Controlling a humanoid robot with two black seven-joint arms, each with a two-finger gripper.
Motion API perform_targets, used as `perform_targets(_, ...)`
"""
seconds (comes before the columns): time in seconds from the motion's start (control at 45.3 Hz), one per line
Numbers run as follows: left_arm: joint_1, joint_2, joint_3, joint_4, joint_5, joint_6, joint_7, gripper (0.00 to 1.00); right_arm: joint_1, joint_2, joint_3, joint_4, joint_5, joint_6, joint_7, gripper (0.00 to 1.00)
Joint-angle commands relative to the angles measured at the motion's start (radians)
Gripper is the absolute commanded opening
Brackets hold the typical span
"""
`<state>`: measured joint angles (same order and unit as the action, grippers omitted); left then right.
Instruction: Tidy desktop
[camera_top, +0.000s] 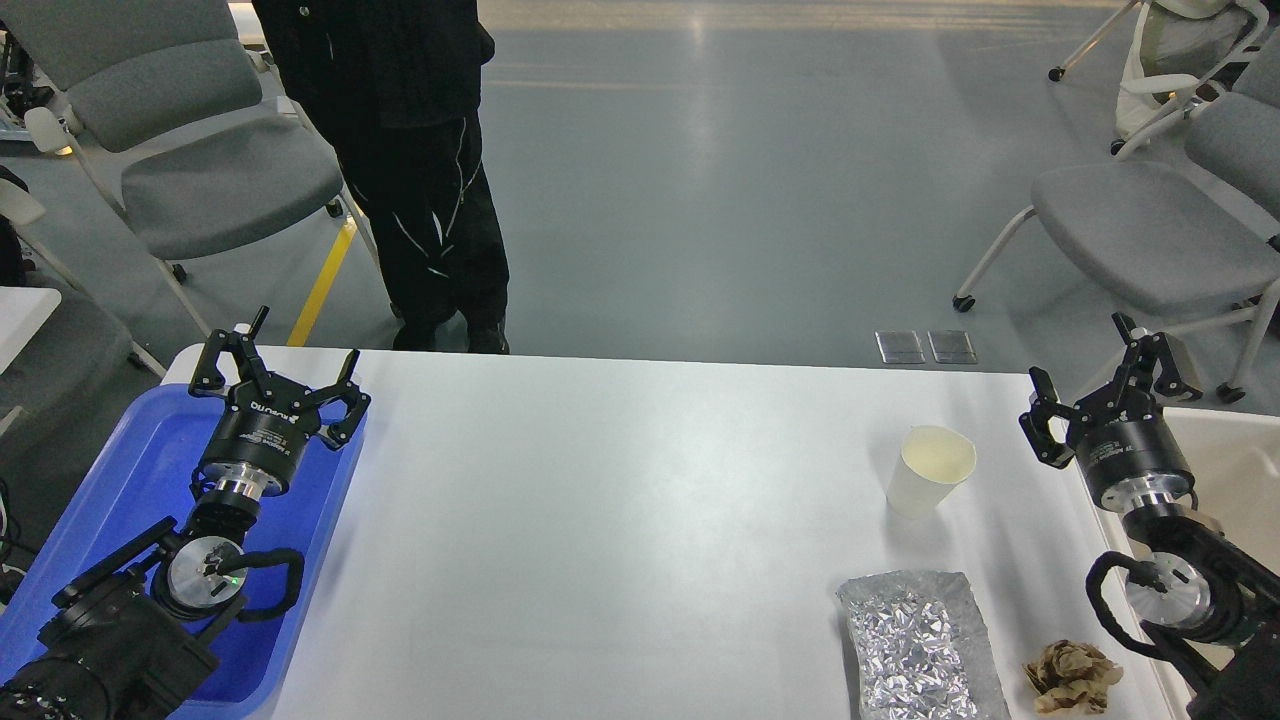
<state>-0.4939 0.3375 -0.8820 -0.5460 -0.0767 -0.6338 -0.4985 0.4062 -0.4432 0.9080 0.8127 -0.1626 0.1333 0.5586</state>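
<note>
The white desktop (600, 520) fills the lower middle of the head view. On its right part stand an empty white paper cup (931, 470), a crinkled silver foil bag (915, 650) lying flat near the front edge, and a crumpled brown paper wad (1070, 677) right of the bag. My left gripper (283, 370) is open and empty, held above the far end of the blue tray (120, 470). My right gripper (1100, 385) is open and empty at the desktop's right edge, right of the cup and apart from it.
A cream-beige bin (1235, 460) sits off the right edge under my right arm. A person in black (420, 170) stands just behind the far edge. Grey chairs stand at the back left (200, 150) and back right (1150, 230).
</note>
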Motion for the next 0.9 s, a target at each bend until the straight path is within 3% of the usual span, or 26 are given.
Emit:
perform_targets(0.0, 0.0, 0.0, 0.0, 0.0, 0.0, 0.0, 0.0, 1.0, 0.0, 0.001, 0.002, -0.014, 0.0, -0.001, 0.001, 1.0)
perform_targets(0.882, 0.0, 0.0, 0.002, 0.0, 0.002, -0.006, 0.0, 1.0, 0.02, -0.006, -0.001, -0.029, 0.0, 0.002, 0.0, 1.0)
